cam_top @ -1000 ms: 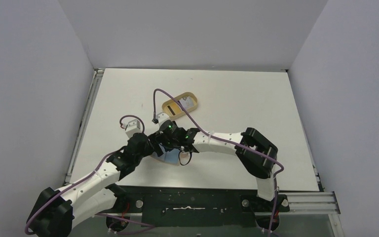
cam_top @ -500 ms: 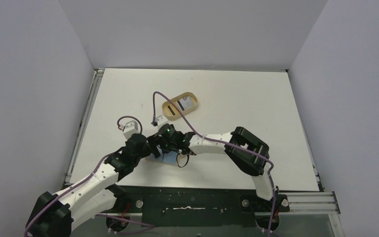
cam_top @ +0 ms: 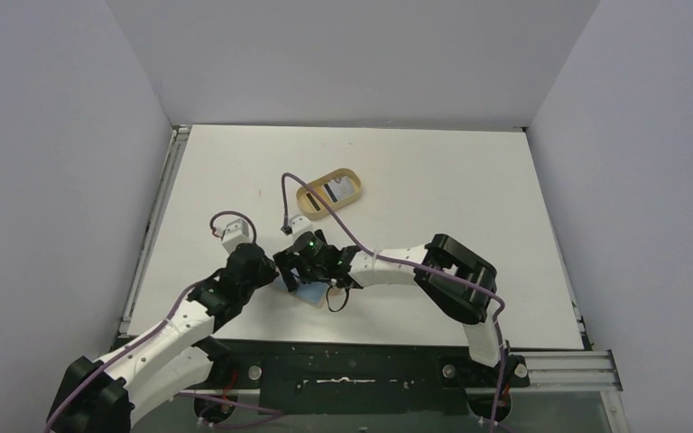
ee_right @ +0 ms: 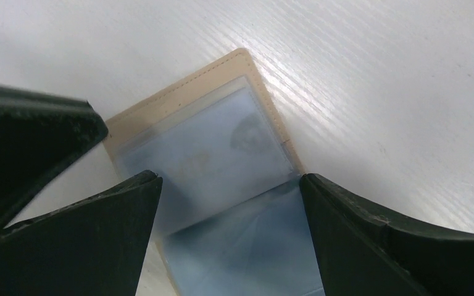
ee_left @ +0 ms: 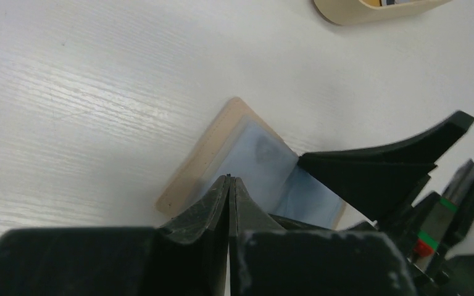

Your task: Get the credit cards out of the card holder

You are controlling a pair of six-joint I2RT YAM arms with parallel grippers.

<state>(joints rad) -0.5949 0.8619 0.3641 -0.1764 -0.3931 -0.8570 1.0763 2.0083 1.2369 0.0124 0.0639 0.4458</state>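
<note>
Both arms bend inward, low over the near middle of the table [cam_top: 433, 180]. The card holder [ee_right: 191, 117] lies open and flat there. The left gripper [ee_left: 229, 179] is closed with its tips above the holder's clear pocket, not touching it. The right gripper [ee_right: 229, 182] straddles the holder, fingers spread.
</note>
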